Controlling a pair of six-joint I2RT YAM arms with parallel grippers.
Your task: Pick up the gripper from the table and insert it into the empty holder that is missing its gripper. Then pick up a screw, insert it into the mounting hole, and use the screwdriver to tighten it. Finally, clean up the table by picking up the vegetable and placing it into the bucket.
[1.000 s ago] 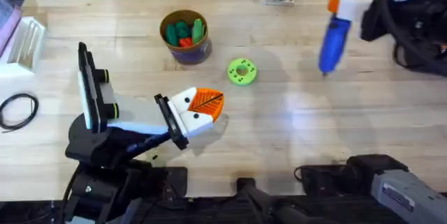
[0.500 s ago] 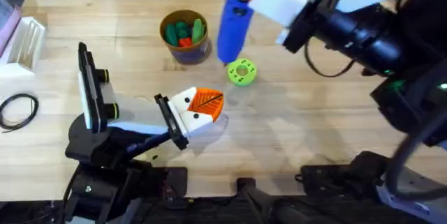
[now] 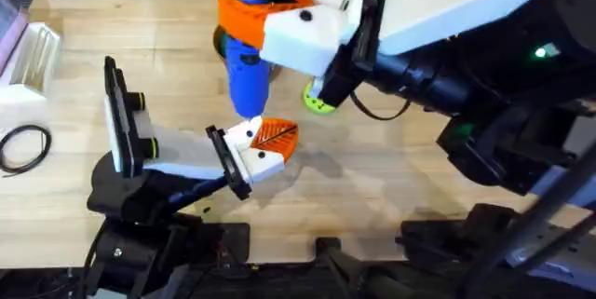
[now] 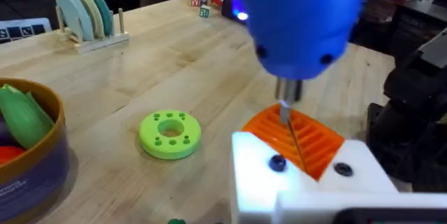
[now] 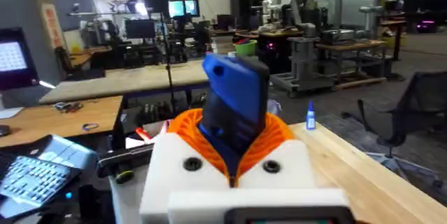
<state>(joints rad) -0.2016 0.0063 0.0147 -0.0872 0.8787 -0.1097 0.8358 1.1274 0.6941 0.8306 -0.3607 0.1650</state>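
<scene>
One screwdriver (image 3: 247,80) in play: blue body upright, clamped between the right gripper's (image 3: 270,6) orange-padded fingers. Its slim metal tip hovers close to the left gripper's orange ribbed fingertips. From the left wrist view the bit is in the air in front of the orange ribs just above two dark holes in the gripper's white face.

Left gripper (image 4: 307,182) is that orange-and-white part over the worktop (image 3: 391,159); can't tell whether its fingers are apart or closed.

Right arm reaches across the middle, big and blurred under the overhead camera, covering most of the bucket and part of the lime green ring disc (image 4: 170,133). Disc lies flat on the worktop, between the bucket and the left gripper.

Bucket (image 4: 31,168), blue sides and tan rim, stands just beside the disc. Inside: a green piece and something red. Can't tell whether the vegetable is among them.

Plate rack (image 4: 87,18) with pale discs stands well off at the far edge; a black cable loop (image 3: 23,145) lies at the left.
</scene>
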